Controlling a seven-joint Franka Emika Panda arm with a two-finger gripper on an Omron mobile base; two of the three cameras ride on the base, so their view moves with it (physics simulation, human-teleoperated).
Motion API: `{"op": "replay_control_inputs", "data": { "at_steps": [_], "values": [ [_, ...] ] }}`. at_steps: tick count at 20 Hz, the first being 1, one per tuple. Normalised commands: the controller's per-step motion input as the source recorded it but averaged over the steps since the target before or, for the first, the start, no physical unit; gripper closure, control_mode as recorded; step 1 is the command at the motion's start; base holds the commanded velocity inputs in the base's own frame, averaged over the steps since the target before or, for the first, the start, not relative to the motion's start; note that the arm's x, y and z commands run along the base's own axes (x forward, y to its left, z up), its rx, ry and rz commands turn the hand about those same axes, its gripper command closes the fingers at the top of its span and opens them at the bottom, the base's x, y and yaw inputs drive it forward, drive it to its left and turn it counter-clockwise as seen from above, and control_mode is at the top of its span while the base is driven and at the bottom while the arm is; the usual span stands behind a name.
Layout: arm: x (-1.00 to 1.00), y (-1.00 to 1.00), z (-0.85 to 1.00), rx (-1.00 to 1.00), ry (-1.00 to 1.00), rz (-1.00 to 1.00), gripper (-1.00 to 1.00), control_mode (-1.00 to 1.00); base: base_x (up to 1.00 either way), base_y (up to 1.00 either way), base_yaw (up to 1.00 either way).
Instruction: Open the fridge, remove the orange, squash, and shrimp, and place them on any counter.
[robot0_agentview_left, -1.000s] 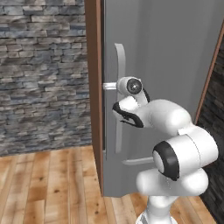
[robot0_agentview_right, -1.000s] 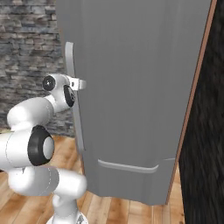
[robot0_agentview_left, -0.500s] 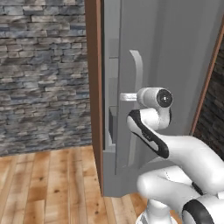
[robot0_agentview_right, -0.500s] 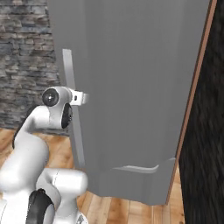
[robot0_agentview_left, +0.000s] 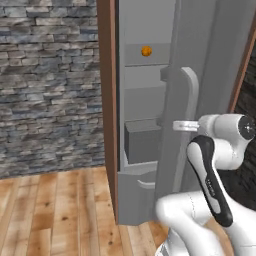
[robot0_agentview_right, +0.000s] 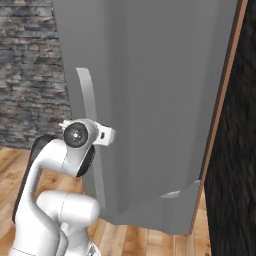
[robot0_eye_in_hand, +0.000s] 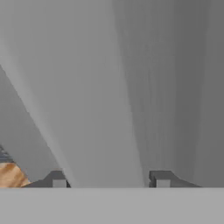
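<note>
I see the fridge (robot0_agentview_left: 150, 125) with its door swung partly out from the brown cabinet edge, leaving a narrow gap on the handle side. My claw (robot0_agentview_left: 181, 125) sits at the pale bar handle (robot0_agentview_left: 189, 110), its 2 tips spread apart, each side of the bar, pinching it. The orange (robot0_agentview_left: 146, 51) rests on an upper shelf inside the fridge, above a grey drawer (robot0_agentview_left: 142, 140). Open wooden floor (robot0_agentview_left: 55, 210) lies left of the fridge.

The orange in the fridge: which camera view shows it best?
The left base view: through the gap of the open door, the orange sits on an upper shelf of the fridge. In the right base view and the hand view, grey door surface faces the camera instead.
</note>
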Motion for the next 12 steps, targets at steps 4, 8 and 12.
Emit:
{"op": "replay_control_inputs", "data": {
  "at_steps": [4,8,12],
  "values": [
    [-1.00,-0.96,-0.17,0.10,0.10,0.00,-1.00,-1.00,0.00,0.00,0.00],
    [-1.00,-0.80,-0.14,0.02,0.01,0.09,-1.00,-1.00,0.00,0.00,0.00],
    [-1.00,-0.27,0.00,0.00,-0.09,0.13,-1.00,-1.00,0.00,0.00,0.00]
  ]
}}
